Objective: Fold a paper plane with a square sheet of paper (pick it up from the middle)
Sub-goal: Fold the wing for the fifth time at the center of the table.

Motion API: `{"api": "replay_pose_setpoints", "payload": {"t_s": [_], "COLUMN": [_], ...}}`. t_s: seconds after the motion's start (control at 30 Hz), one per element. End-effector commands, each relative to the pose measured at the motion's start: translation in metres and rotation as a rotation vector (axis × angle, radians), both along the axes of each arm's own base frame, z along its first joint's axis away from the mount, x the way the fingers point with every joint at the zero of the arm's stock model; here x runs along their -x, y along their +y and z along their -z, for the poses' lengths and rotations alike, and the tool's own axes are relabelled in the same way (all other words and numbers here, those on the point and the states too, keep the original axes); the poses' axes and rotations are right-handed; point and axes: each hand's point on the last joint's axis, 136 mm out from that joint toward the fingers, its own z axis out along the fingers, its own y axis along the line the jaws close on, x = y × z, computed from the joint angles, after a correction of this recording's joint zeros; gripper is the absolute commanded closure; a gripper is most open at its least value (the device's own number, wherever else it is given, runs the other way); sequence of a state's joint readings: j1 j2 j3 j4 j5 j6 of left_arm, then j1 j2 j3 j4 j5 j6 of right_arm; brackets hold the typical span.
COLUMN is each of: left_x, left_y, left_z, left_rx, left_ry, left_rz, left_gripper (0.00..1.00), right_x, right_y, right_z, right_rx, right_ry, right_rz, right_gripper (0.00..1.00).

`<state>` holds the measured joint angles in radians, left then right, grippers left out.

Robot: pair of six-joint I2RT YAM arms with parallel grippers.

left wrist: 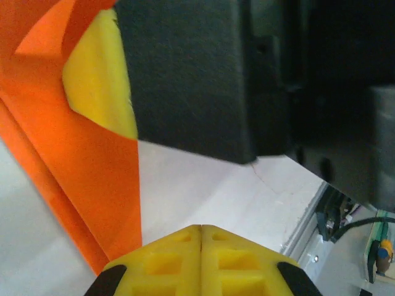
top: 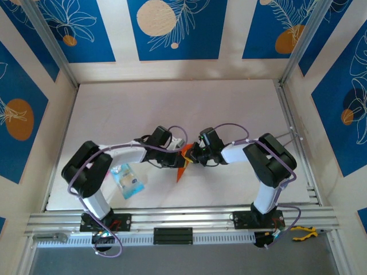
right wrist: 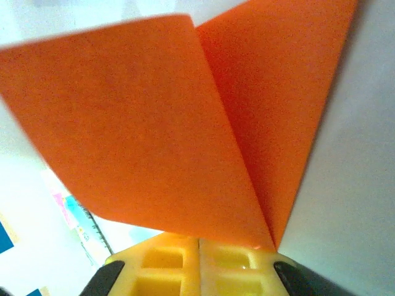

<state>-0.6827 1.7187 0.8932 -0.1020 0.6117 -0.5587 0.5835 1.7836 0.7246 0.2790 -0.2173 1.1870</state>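
mid-table, paper plane (top: 182, 168) pinched in right end effector (right wrist: 199, 245)

Free room: far half of the table (top: 172, 103).
Near left: blue-and-clear plastic packet (top: 127, 181).
Centre: folded orange paper (top: 183, 166) plane.
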Motion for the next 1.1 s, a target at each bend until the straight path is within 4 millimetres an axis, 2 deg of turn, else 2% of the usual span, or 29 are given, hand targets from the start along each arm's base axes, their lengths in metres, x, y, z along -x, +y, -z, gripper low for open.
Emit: {"api": "replay_pose_setpoints", "payload": {"t_s": [0.0,0.07,0.27,0.5,0.63,0.83,0.93,1.07], "left_x": [-0.015,-0.013,0.004,0.032,0.042,0.053,0.055,0.055], "left_y": [-0.003,-0.002,0.024,0.048,0.055,0.050,0.050,0.050], "left_z": [0.006,0.015,0.053,0.078,0.081,0.075,0.075,0.076], "left_rx": [-0.011,-0.030,-0.165,-0.240,-0.254,-0.195,-0.189,-0.193], "left_ry": [-0.003,0.015,0.064,0.113,0.108,0.110,0.114,0.113], "left_rz": [-0.042,-0.041,-0.045,-0.009,0.037,0.118,0.131,0.129], "left_gripper": [0.96,0.96,0.97,1.00,1.00,1.00,1.00,1.00], "right_x": [0.023,0.023,0.025,0.019,0.013,0.011,0.014,0.019], "right_y": [-0.023,-0.023,-0.024,-0.023,-0.026,-0.036,-0.036,-0.021], "right_z": [0.042,0.042,0.042,0.027,0.006,-0.026,-0.032,-0.033], "right_rx": [0.139,0.138,0.136,0.122,0.113,0.116,0.105,0.068], "right_ry": [0.134,0.136,0.137,0.102,0.048,-0.060,-0.099,-0.126], "right_rz": [0.036,0.034,0.035,0.036,0.039,0.041,0.023,-0.040], "right_gripper": [0.98,0.98,0.98,0.97,0.96,0.93,0.92,0.94]}}
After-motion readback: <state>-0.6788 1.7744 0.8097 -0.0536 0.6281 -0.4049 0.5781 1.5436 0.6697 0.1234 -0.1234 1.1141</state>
